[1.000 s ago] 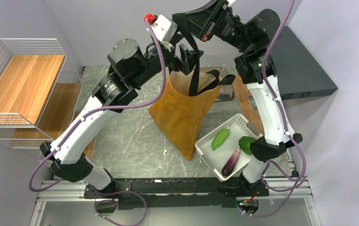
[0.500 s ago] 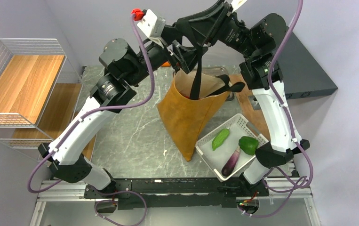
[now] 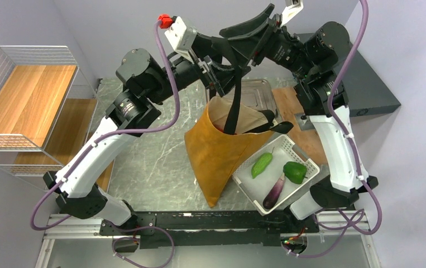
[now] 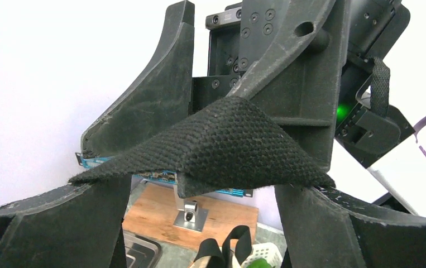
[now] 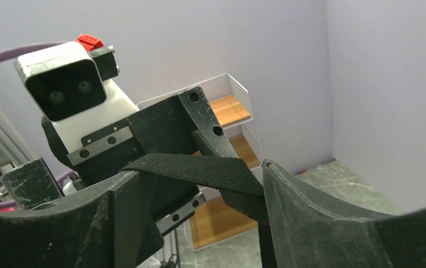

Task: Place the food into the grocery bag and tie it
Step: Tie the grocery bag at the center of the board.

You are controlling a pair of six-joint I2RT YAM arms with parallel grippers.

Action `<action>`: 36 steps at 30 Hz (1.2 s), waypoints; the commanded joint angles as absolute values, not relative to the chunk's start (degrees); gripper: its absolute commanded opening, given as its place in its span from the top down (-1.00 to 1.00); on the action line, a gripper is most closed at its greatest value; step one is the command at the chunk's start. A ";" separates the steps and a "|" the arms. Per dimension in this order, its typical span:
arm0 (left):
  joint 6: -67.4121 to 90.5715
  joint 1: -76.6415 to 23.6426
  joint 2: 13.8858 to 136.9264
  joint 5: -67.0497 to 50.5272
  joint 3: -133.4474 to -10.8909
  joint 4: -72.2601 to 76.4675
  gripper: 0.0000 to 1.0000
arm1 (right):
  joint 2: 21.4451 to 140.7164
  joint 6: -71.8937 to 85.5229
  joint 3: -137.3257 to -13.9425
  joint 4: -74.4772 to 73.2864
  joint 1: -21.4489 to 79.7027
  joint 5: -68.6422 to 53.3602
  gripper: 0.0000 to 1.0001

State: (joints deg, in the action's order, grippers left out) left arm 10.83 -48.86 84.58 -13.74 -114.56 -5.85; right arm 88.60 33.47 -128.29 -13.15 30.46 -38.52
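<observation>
Marble tabletop [image 3: 154, 162] lies under the mustard bag [image 3: 221, 151], which hangs at centre from one black strap [image 3: 234, 100], its side against a white basket [image 3: 253, 188]. High above, the left gripper [image 3: 220, 70] is spread wide and the right gripper [image 3: 248, 34] stands parted. The strap is only draped across their fingers, not pinched. Two green peppers [image 3: 261, 164] and an eggplant [image 3: 274, 191] lie in the basket.

I'm looking into a robotics lab cell: bare lilac walls [image 3: 99, 28] boxing in a marble-look worktop [image 3: 149, 167], two cabled arms [image 3: 96, 156] bolted to a rail [image 3: 210, 222] — and a wire shelf [image 3: 32, 56] alongside.
</observation>
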 commanded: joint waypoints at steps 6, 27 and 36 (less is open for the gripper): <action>12.99 -46.89 79.18 -9.53 -114.39 11.19 -0.99 | 81.43 20.46 -123.58 -22.71 31.73 -45.63 -0.66; 19.10 -42.18 79.90 -11.90 -112.78 15.89 -0.99 | 73.01 3.61 -112.73 -36.09 31.64 -36.66 -0.76; 21.79 -40.55 79.52 -13.20 -111.74 17.88 -0.99 | 70.16 1.95 -110.04 -36.50 31.69 -28.01 -0.76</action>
